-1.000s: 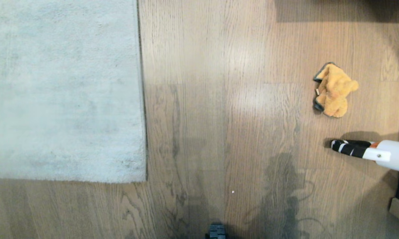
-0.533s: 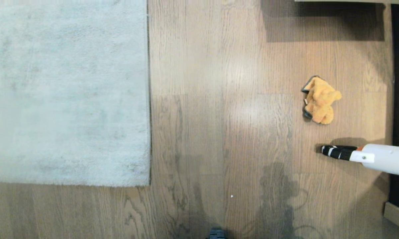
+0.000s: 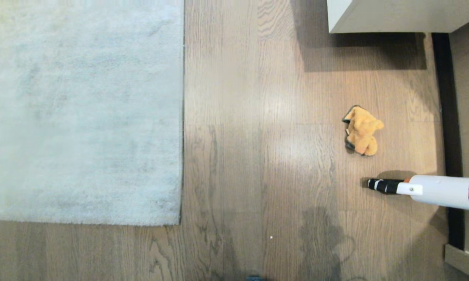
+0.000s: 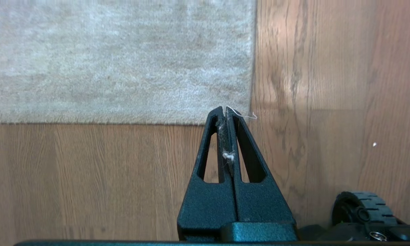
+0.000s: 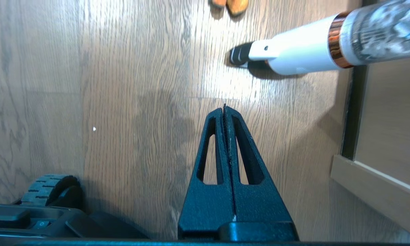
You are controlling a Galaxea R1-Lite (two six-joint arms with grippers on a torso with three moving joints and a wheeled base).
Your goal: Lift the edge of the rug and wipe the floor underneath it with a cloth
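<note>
The cloth [image 3: 361,130] lies bunched on the floor [image 3: 257,156] at right, well apart from the rug edge [image 3: 181,117]. It is probably soft and light; pinch a raised fold. Left gripper [image 4: 225,108] and right gripper [image 5: 224,107] pressed together, empty.

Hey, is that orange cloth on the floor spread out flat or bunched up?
Bunched up. The cloth sits as a lumpy crumpled heap on the floor, its dark border showing only along one side.
</note>
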